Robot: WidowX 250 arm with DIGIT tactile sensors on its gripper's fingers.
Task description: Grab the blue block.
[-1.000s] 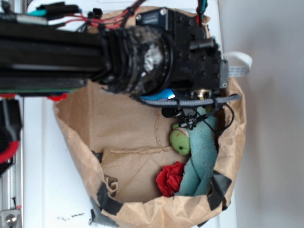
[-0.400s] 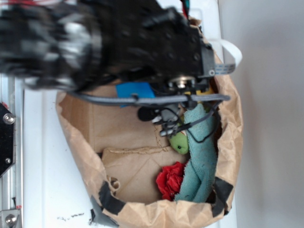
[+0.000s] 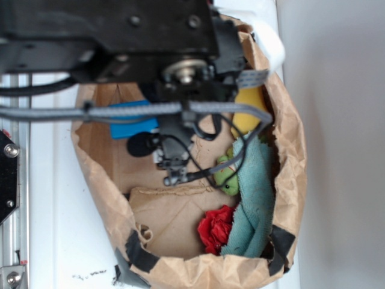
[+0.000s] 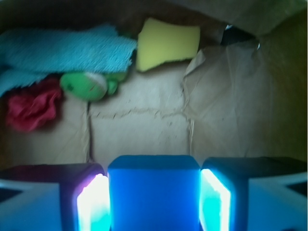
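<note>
— Jaws first: how do they stand?

— Closed onto the blue block [image 4: 153, 192]. At the bottom of the wrist view one finger [image 4: 91, 204] lies flat against its left face and the other against its right, with no gap showing on either side. The gripper [image 4: 153, 204] has the slab squarely between its pads.

— And where is the block in the wider shot?

— Upper left of centre in the exterior view, a blue patch [image 3: 133, 120] half hidden under the arm [image 3: 120, 36] and a grey cable [image 3: 120, 111], inside the brown paper bag [image 3: 289, 180]. Whether it rests on the bag floor or hangs above it, I cannot tell.

— Why grip across those faces?

— Likely because the smooth parallel sides give the pads full contact.

— Anything crowding it?

— No. The yellow sponge [image 4: 168, 42], teal cloth [image 4: 62, 48], green toy [image 4: 84, 85] and red cloth [image 4: 31, 107] sit along the top and upper left of the wrist view, well apart from the block.
</note>
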